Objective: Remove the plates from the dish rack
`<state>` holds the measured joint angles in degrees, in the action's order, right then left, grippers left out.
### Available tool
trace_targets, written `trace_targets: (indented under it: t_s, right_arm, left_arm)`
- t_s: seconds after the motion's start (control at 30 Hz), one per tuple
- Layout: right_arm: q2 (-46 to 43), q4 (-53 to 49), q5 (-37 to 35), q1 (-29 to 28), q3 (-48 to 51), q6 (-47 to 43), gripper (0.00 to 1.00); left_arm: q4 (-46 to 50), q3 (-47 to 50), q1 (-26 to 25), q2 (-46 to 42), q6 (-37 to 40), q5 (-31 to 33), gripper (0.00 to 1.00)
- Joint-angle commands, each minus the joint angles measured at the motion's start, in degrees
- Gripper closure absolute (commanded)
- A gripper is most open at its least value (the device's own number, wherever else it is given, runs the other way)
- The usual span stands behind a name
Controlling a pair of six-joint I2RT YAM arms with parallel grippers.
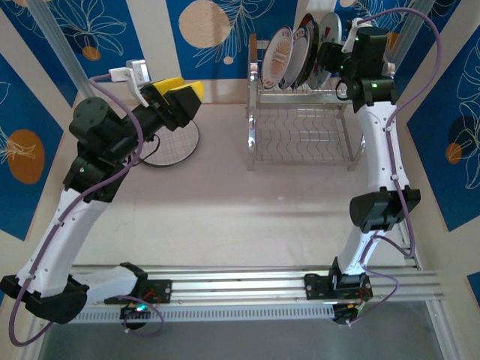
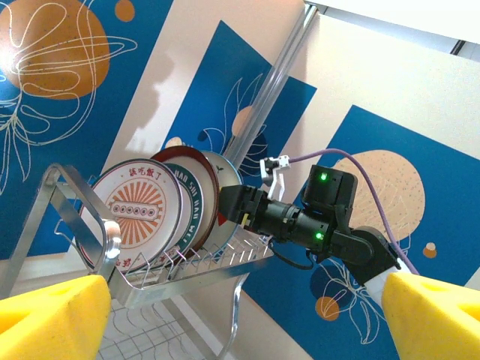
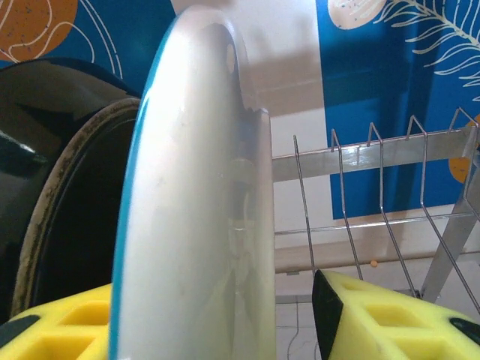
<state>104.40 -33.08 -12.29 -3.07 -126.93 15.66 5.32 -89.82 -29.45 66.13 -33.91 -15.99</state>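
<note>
The dish rack (image 1: pixel 301 124) stands at the back right with four plates upright in its upper tier. From left to right they are a sunburst plate (image 1: pixel 280 58), a lettered plate, a dark-rimmed plate (image 1: pixel 306 51) and a white plate (image 1: pixel 331 34). My right gripper (image 1: pixel 328 56) straddles the white plate's edge (image 3: pixel 195 210), half open and closing. Its right pad (image 3: pixel 390 315) stands clear of the plate and its left pad (image 3: pixel 52 322) sits behind the blue rim. The dark plate (image 3: pixel 67 195) is just beyond. A plaid plate (image 1: pixel 174 146) lies flat on the table. My left gripper (image 1: pixel 180 94) hovers over it, open and empty.
The rack's chrome wire slots (image 3: pixel 375 202) run to the right of the white plate, and its wavy lower shelf (image 1: pixel 300 131) holds nothing. Blue patterned walls close in the back and sides. In the left wrist view the rack (image 2: pixel 187 270) and the right gripper (image 2: pixel 240 206) are visible.
</note>
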Motion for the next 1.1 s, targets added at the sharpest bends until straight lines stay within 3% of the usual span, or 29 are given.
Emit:
trace_targets:
  t_s: [0.0,0.53,1.07]
  right_arm:
    - [0.8,-0.5,1.2,-0.3,-2.5,0.4,0.49]
    - [2.0,-1.9,-0.1,-1.4,-3.8,0.4,0.61]
    - [3.7,-4.6,-6.2,-3.5,-8.1,0.4,0.78]
  left_arm:
    - [-0.9,-1.0,-0.6,-0.3,0.9,0.1,0.07]
    - [-0.8,-1.2,-0.6,-1.1,1.6,0.8,0.07]
    - [-0.7,-0.7,-0.7,-2.1,1.9,2.2,0.07]
